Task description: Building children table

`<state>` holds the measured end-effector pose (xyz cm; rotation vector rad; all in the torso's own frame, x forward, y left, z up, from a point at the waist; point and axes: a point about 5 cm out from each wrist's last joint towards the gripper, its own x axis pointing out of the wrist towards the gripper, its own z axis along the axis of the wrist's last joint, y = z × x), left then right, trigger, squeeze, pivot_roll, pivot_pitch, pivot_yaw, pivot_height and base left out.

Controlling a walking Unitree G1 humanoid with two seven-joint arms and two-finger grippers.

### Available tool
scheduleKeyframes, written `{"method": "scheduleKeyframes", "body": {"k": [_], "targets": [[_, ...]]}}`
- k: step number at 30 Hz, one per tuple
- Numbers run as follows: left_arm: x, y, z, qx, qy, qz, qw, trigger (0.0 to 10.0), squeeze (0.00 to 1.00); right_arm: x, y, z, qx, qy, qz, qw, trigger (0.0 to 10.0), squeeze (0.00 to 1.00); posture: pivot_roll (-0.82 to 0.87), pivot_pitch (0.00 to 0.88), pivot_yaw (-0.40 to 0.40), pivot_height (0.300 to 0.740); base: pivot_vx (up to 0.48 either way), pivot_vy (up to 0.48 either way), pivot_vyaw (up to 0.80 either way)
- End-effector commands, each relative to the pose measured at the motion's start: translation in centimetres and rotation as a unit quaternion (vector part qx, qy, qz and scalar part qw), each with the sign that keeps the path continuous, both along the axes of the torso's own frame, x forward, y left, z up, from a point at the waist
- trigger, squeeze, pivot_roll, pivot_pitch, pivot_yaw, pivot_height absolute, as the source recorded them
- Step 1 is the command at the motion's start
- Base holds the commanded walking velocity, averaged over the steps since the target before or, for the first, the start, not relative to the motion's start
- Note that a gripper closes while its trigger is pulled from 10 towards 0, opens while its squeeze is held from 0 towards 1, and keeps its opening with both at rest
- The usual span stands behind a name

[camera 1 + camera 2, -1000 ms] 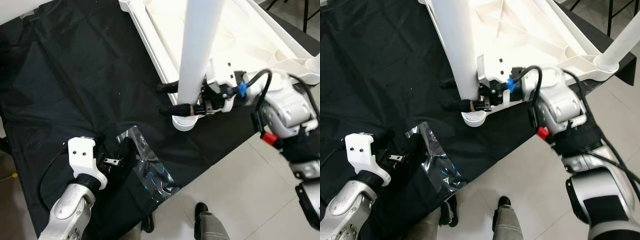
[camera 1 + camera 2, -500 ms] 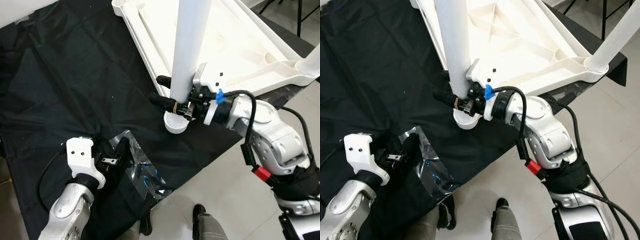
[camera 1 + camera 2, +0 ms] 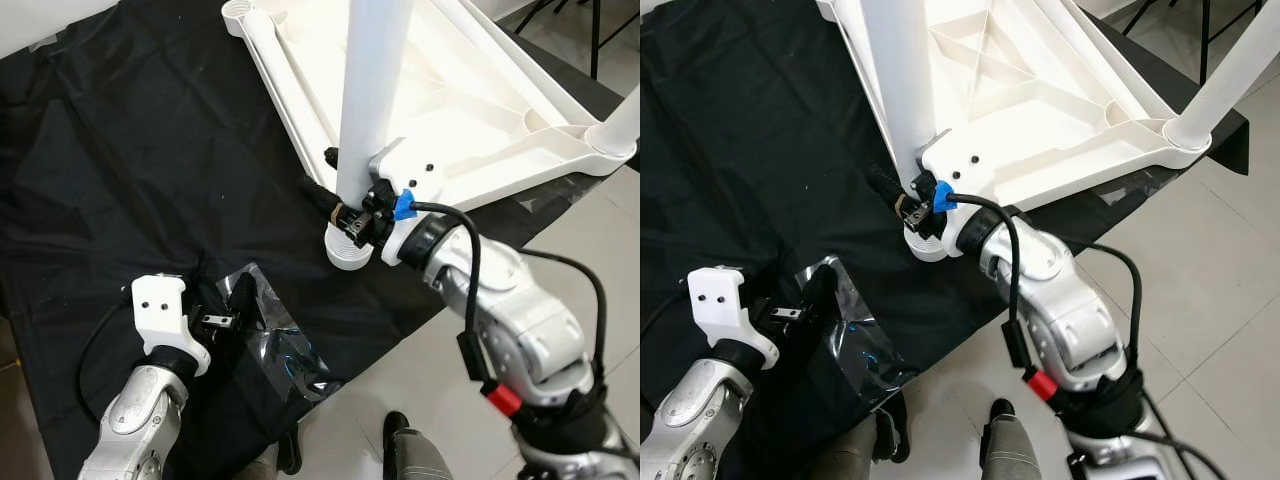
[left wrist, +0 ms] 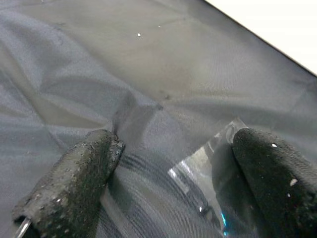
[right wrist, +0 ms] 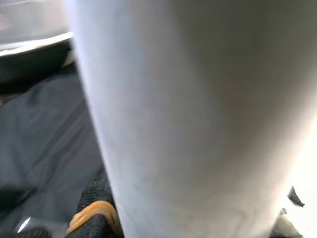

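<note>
The white children's table top point(image 3: 480, 110) lies upside down on a black cloth point(image 3: 130, 150). A white table leg point(image 3: 372, 90) stands upright at its near edge, with its lower end point(image 3: 350, 252) in the corner socket. My right gripper point(image 3: 334, 182) is shut on this leg just above that end; the leg point(image 5: 188, 114) looms close in the right wrist view beside a finger point(image 5: 94, 218) with an orange band. A second leg point(image 3: 1230, 75) stands fitted in the table's right corner. My left gripper point(image 4: 173, 168) hangs open low over the cloth, one finger point(image 4: 272, 178) at a clear plastic bag point(image 3: 285, 340).
The cloth ends at a tiled floor point(image 3: 590, 230) on the right and near side. A person's dark shoe point(image 3: 400, 425) and grey trouser leg point(image 3: 425, 468) stand on the floor close to the cloth's edge.
The right arm has swung round from the right side to the near side of the leg, still gripping it. The leg still stands at the same corner of the table top. The left gripper has stayed put.
</note>
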<state>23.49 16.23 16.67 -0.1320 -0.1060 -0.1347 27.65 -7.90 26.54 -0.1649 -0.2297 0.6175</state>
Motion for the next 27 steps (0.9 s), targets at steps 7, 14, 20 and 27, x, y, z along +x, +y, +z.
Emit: {"method": "scheduleKeyframes", "body": {"k": [7, 14, 20, 27], "targets": [[0.4, 0.1, -1.5, -0.013, 0.028, 0.003, 1.000, 10.0, 0.00, -0.2, 0.1, -8.9, -0.031, 0.175, -0.083, 0.981, 10.0, 0.00, 0.00, 0.360, 0.051, 0.740, 0.000, 0.000, 0.00], [1.4, 1.5, 0.8, -0.028, -0.023, -0.004, 0.999, 10.0, 0.00, 0.9, 0.1, -9.3, -0.025, 0.172, -0.115, 0.978, 10.0, 0.00, 0.01, 0.320, 0.045, 0.740, 0.000, 0.000, 0.00], [1.9, 3.4, 4.5, -0.037, -0.084, -0.028, 0.995, 10.0, 0.00, 1.6, 0.3, -9.1, -0.016, 0.165, -0.133, 0.977, 10.0, 0.00, 0.02, 0.286, 0.046, 0.740, 0.000, 0.000, 0.00], [1.2, 3.9, 10.9, -0.012, -0.172, -0.188, 0.967, 10.0, 0.00, 2.7, 0.3, -8.6, -0.002, 0.147, -0.150, 0.978, 10.0, 0.00, 0.03, 0.247, 0.047, 0.740, 0.000, 0.000, 0.00]]}}
